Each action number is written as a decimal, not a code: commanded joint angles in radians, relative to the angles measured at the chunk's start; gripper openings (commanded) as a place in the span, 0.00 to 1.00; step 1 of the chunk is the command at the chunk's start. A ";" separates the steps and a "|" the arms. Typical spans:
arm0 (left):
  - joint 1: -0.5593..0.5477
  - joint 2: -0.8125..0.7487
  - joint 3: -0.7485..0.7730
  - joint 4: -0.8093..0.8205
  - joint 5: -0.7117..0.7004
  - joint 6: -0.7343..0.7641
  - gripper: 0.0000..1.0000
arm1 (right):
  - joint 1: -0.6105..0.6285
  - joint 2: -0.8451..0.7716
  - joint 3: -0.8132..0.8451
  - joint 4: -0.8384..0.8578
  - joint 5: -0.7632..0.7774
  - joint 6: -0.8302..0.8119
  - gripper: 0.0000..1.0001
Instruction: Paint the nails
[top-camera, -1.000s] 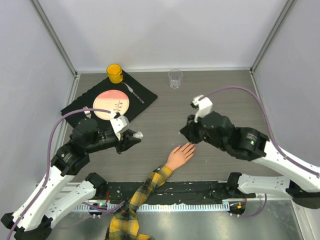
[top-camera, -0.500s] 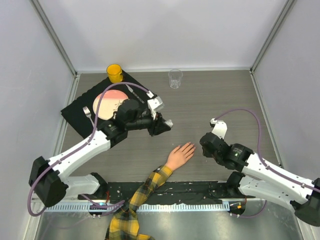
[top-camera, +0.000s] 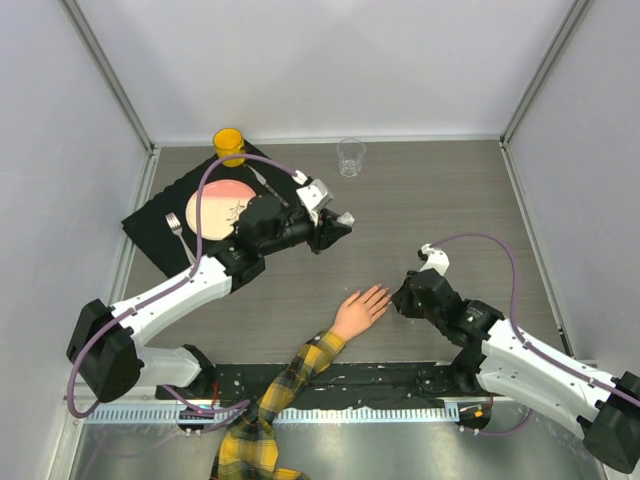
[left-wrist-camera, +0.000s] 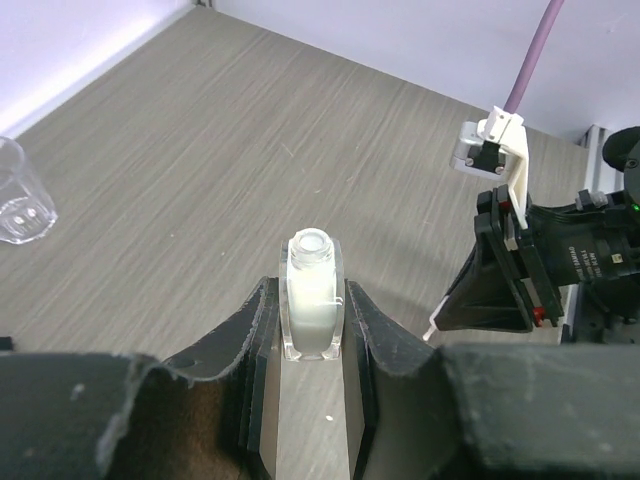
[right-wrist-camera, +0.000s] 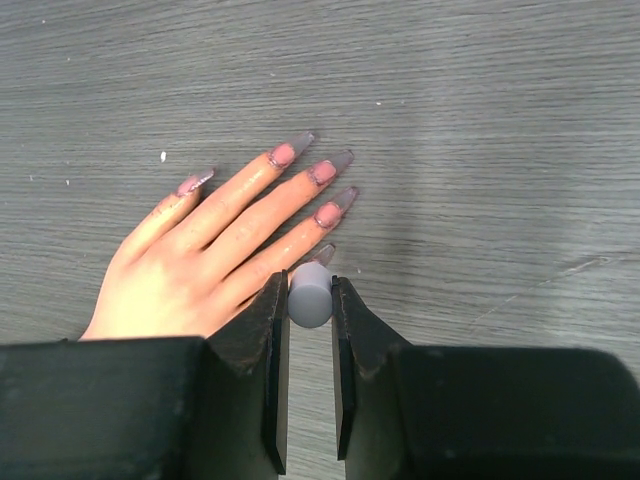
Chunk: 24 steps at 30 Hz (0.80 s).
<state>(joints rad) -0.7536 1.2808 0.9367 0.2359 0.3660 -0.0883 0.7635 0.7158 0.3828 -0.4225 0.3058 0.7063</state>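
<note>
Grey round cap (right-wrist-camera: 310, 298), pinched in the right claw (right-wrist-camera: 310, 284), sits beside the peach mannequin hand's (right-wrist-camera: 200, 260) little-finger nail (right-wrist-camera: 326, 252); left claw (left-wrist-camera: 312, 292), at its eleven o'clock, clamps the open clear bottle (left-wrist-camera: 312, 310) for dipping.

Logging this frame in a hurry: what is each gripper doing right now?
Left gripper: closed on the uncapped polish bottle.
Right gripper: closed on the small grey cap.

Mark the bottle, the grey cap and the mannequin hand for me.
bottle (left-wrist-camera: 311, 300): left wrist view, glass body.
grey cap (right-wrist-camera: 310, 295): right wrist view, its top.
mannequin hand (right-wrist-camera: 170, 285): right wrist view, back of hand.
</note>
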 joint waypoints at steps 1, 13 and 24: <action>-0.004 -0.020 0.019 0.068 -0.035 0.064 0.00 | -0.004 0.008 0.005 0.080 -0.014 -0.002 0.01; -0.004 -0.029 0.014 0.039 -0.041 0.081 0.00 | -0.004 0.051 0.019 0.045 -0.002 0.021 0.01; -0.003 -0.017 0.022 0.029 -0.030 0.082 0.00 | -0.004 0.097 0.027 0.079 -0.019 -0.007 0.01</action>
<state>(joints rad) -0.7536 1.2808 0.9367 0.2264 0.3351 -0.0200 0.7631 0.8021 0.3817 -0.3878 0.2852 0.7097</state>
